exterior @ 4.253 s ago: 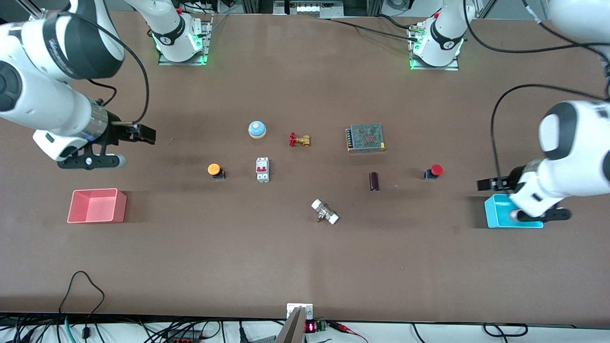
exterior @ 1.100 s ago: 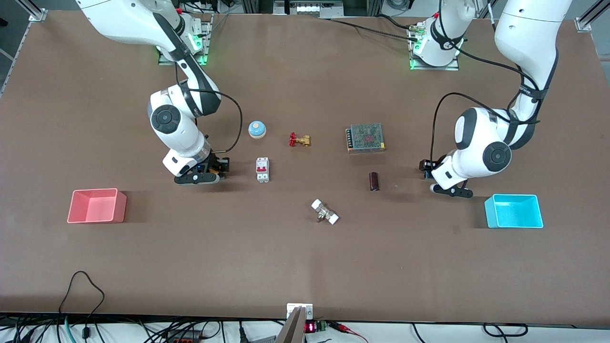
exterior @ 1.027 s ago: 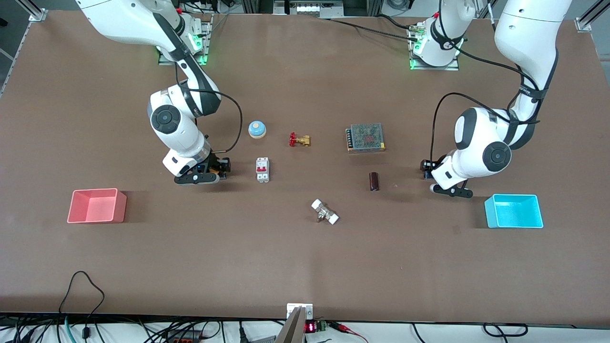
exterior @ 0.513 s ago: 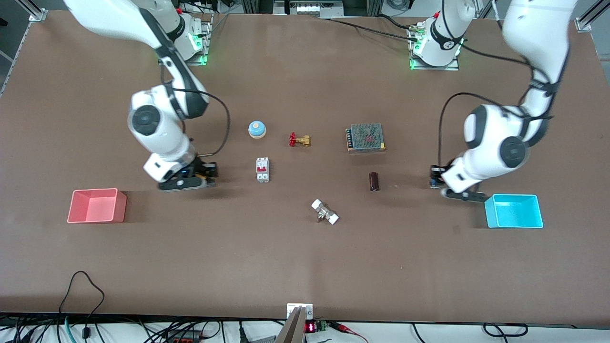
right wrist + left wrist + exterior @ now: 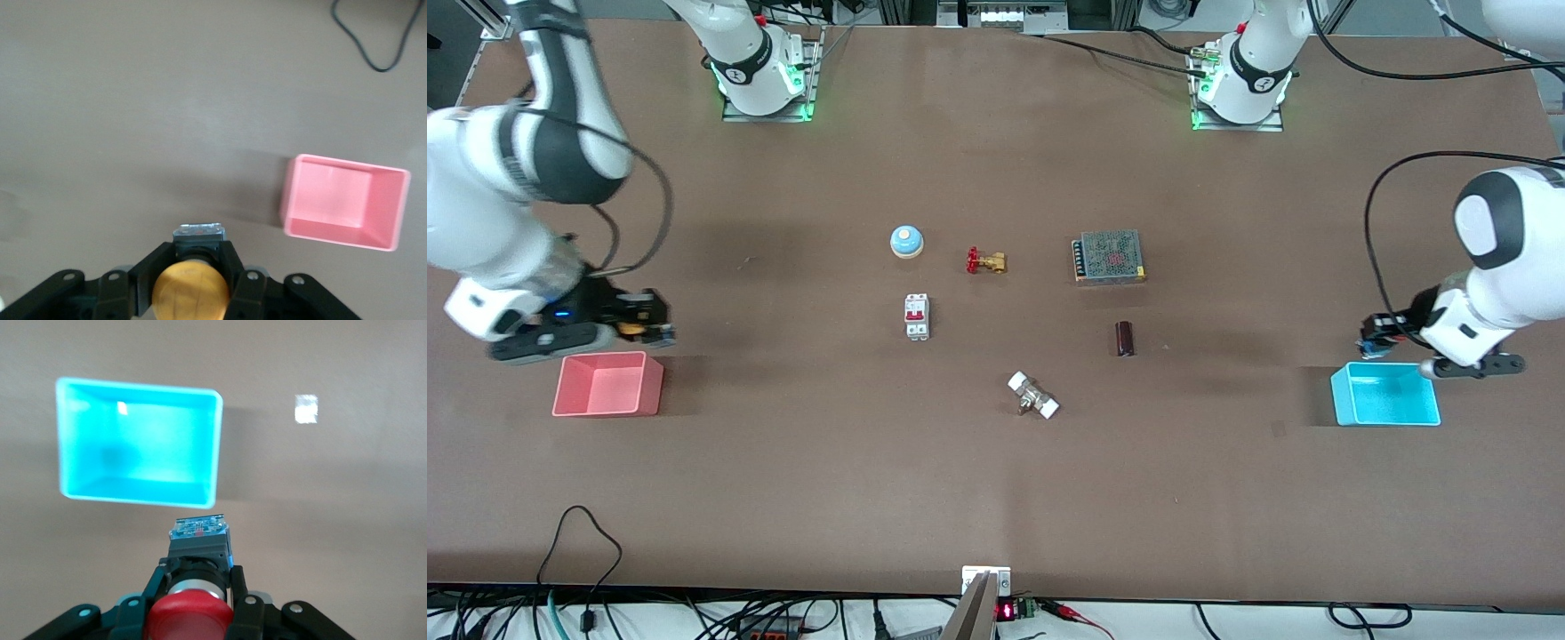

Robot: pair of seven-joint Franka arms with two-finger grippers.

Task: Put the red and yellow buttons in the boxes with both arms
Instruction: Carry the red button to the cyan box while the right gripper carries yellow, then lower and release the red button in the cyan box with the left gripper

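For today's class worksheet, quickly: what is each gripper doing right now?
Left gripper: closed on the red mushroom-cap push button.
Right gripper: closed on the yellow-orange mushroom-cap push button.

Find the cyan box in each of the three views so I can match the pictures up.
Front view: cyan box on the table at the left arm's end, below the left tool.
Left wrist view: cyan box on the table, past the red button in the tool's grip.
Right wrist view: not in it; only the pink box shows.
Shared landmark: the red button.
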